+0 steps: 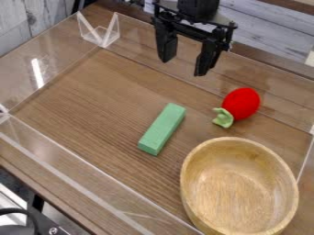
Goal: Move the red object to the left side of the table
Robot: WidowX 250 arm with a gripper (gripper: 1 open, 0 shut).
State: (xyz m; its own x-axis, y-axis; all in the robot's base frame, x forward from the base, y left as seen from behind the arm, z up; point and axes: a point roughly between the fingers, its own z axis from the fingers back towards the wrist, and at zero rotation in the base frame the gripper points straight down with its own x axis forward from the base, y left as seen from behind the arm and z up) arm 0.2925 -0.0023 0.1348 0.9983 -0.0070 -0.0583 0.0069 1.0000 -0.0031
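**Three objects on the table, hand empty above**

Three things lie on the brown wood-grain table (110, 87); the red object (241, 104) sits toward the right edge, its pale green leafy end turned toward the near-left; a green block (162, 128) lies near the middle, angled, well apart from the fruit; a round wooden bowl (240, 185) fills the near-right corner, empty, close below the red object but not touching it. The hand (185, 52) hangs over the far side of the table, pointing down; its dark fingers (164, 43) spread wide, nothing between them; clear of the red object, up and to its left. Low clear acrylic walls (50, 147) ring the surface.
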